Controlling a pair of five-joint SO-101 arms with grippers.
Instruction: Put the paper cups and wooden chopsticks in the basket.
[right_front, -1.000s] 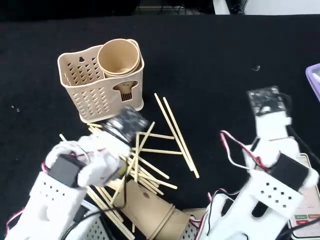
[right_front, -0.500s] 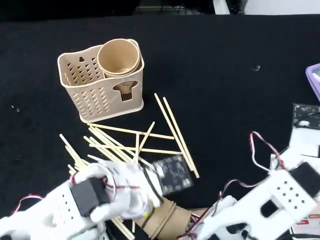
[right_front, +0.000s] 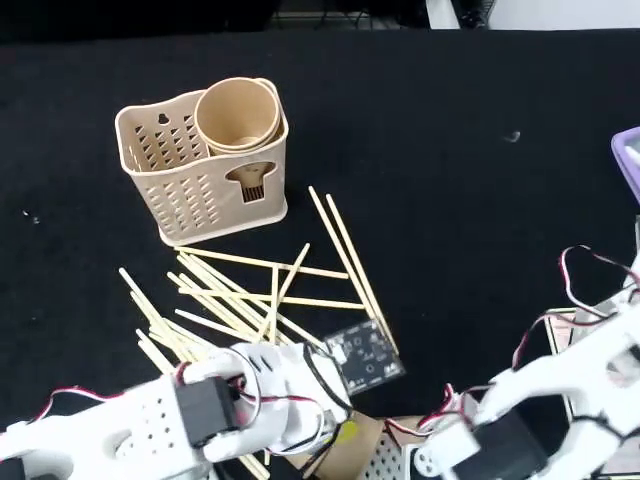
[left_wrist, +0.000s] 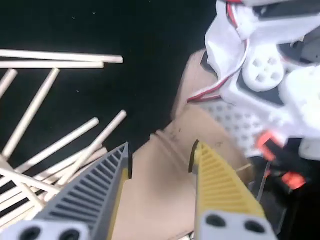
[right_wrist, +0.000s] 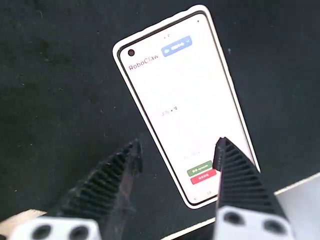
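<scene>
Left fingers (left_wrist: 92, 187) spread wide over lying paper cup (left_wrist: 160, 197), right fingers (right_wrist: 239, 180) parted above phone (right_wrist: 175, 100)

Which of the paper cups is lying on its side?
The cup on the table beside the chopstick pile, under the left gripper, whose open fingers straddle it. The other cups stand upright, nested in the basket.

- High view: far above, looking down over the whole table (right_front: 450, 120).
- Left wrist view: close above chopsticks (left_wrist: 60, 55) and a lying cup (left_wrist: 160, 200), shared with the high view.
- Right wrist view: close above a phone (right_wrist: 185, 110).
</scene>
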